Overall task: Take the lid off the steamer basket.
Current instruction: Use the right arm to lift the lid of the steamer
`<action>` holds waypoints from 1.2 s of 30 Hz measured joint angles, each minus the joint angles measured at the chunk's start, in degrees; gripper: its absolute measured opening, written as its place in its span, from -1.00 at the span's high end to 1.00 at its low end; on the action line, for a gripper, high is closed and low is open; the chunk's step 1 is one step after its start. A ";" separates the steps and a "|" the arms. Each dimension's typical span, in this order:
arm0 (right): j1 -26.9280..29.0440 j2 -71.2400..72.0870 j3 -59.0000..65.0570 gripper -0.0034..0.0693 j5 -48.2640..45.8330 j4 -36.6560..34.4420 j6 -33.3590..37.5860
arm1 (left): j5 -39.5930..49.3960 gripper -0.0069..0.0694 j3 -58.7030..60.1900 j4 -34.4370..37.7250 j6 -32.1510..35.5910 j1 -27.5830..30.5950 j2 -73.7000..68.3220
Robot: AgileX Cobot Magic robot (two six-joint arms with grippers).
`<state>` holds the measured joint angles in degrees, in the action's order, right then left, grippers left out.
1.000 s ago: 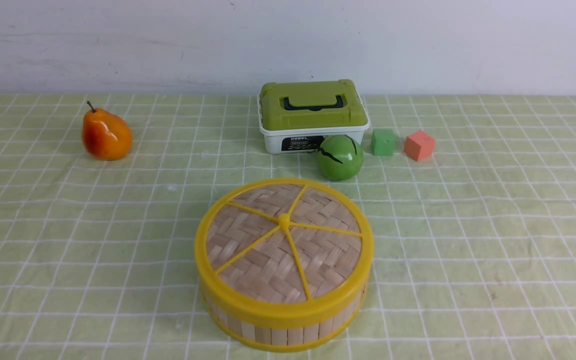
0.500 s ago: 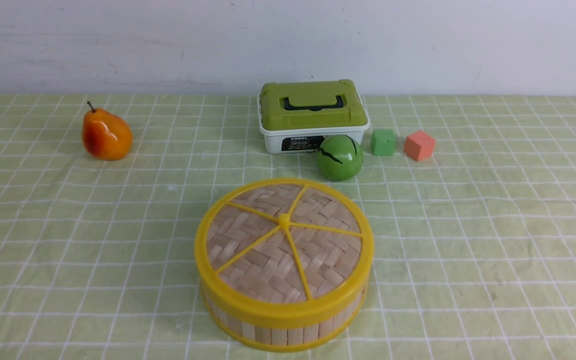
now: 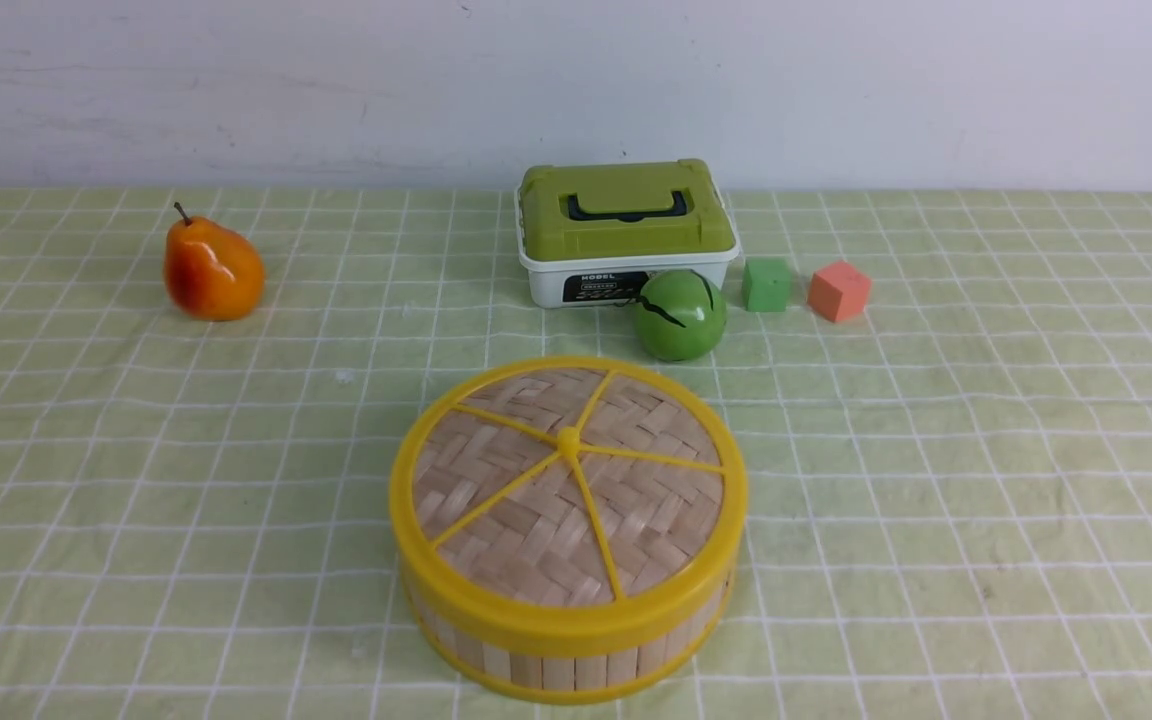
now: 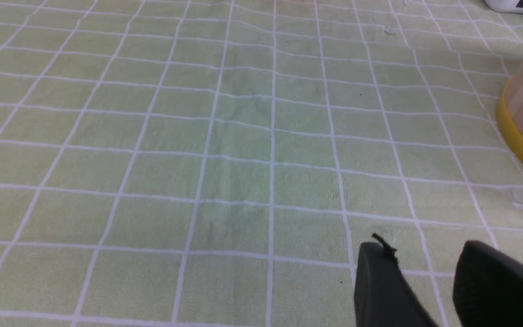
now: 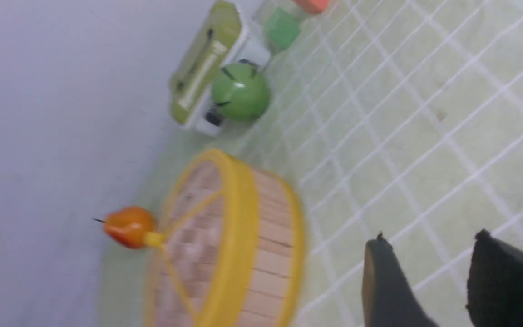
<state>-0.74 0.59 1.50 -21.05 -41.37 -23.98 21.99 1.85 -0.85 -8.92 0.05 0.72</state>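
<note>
Front view puts the steamer basket (image 3: 556, 665) on the green checked worktop (image 3: 936, 480), close to my side and about midway across. The lid (image 3: 568, 480) lies flat on top of it. Its thick yellow rim is seated all the way round the basket's upper edge, and its five yellow spokes meet at the small centre knob. Nothing is touching the lid.

My left gripper (image 4: 422, 254) is released: its two black fingers stand apart with only bare worktop between them. In the left wrist view a slice of the basket's slat wall and lower yellow rim shows at the edge, well apart from those fingers.

My right gripper (image 5: 431, 245) is likewise spread and empty, poised above the worktop. The right wrist view shows the basket and lid from the side, near my fingers but clear of them.

Beyond the basket, close to the back wall, stands a white box (image 3: 626, 225) with a green lid and black handle. A green ball (image 3: 680, 314) sits just in front of the box's right corner; I cannot tell whether they touch. To the right of the ball are a green cube (image 3: 767, 284) and then an orange-pink cube (image 3: 838, 291), side by side with a small gap. A pear (image 3: 213, 270) stands alone well off to the left.
</note>
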 joint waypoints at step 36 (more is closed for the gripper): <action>-14.40 -70.42 -79.91 0.92 -47.68 28.03 45.30 | 0.00 0.19 0.00 0.00 0.00 0.00 0.00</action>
<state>-15.14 -69.83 -78.41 -68.73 -13.34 21.32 21.99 1.85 -0.85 -8.92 0.05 0.72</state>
